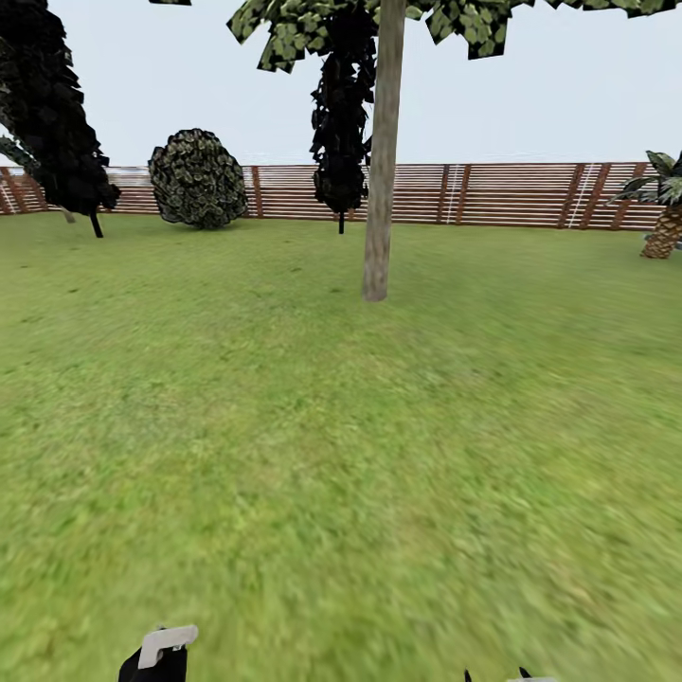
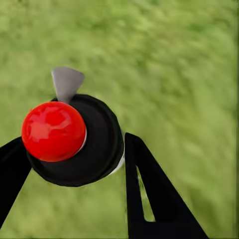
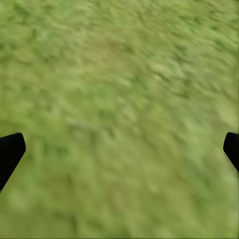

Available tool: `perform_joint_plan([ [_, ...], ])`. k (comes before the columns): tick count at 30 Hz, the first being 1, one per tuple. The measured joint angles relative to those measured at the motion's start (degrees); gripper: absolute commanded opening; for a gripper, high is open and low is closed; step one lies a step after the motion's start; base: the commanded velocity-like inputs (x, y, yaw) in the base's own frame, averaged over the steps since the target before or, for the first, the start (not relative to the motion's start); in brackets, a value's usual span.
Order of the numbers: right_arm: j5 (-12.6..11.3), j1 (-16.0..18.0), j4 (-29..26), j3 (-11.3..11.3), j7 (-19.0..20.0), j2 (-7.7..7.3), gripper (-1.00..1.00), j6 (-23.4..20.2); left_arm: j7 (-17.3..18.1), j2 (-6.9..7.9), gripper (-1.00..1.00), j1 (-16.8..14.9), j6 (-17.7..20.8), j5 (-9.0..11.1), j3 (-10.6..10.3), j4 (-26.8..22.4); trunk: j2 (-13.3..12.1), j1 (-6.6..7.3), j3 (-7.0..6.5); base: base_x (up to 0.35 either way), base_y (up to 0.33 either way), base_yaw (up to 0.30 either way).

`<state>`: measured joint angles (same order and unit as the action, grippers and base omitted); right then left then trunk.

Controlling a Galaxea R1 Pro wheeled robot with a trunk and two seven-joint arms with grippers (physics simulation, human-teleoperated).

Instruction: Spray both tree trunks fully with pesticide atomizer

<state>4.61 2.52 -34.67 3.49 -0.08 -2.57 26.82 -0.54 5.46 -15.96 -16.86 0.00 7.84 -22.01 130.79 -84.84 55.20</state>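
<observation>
**Pesticide atomizer held in the left pincer, one tree ahead on the lawn**

The pesticide atomizer (image 1: 161, 654) shows in the head view at the near left edge, low in the picture. Only its pale grey nozzle and a bit of black can be seen there. Green grass, the floor (image 1: 341, 455), spreads out all the way to a brown wooden fence (image 1: 511, 194) at the far side. One tree trunk (image 1: 381, 161) stands straight up in the middle of the grass, pale and bare, with dark green leaves (image 1: 379, 24) at the top. Behind it is a thin, very dark conifer (image 1: 341, 123). Another dark conifer (image 1: 52, 114) stands far left, and a round bush (image 1: 197, 178) sits by the fence. A short palm (image 1: 663, 218) is at the far right. Small bits of the right pincer (image 1: 521, 676) peek in at the near edge.

In the left wrist view, the left pincer (image 2: 74, 164) is closed around the atomizer (image 2: 94, 144). One black finger (image 2: 149, 194) presses on one side of the round black body and the other finger (image 2: 10, 174) on the other side. The red ball top (image 2: 53, 131) faces the camera and the grey nozzle (image 2: 66, 83) sticks out past it. Blurry grass lies below.

In the right wrist view, the right pincer (image 3: 119, 149) is spread wide and holds nothing. Just its two black fingertips (image 3: 9, 152) show at the sides, with blurry grass (image 3: 119, 99) between them.
</observation>
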Motion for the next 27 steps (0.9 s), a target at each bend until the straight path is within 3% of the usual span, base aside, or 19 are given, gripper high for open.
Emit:
perform_joint_plan([
  [27,0.0,0.0,0.0,0.0,0.0,-0.01,1.0,0.0,0.0,0.0,-1.0,0.0,0.0,0.08,0.0,0.0,0.0,0.0,0.0,0.337,-0.079,0.0],
])
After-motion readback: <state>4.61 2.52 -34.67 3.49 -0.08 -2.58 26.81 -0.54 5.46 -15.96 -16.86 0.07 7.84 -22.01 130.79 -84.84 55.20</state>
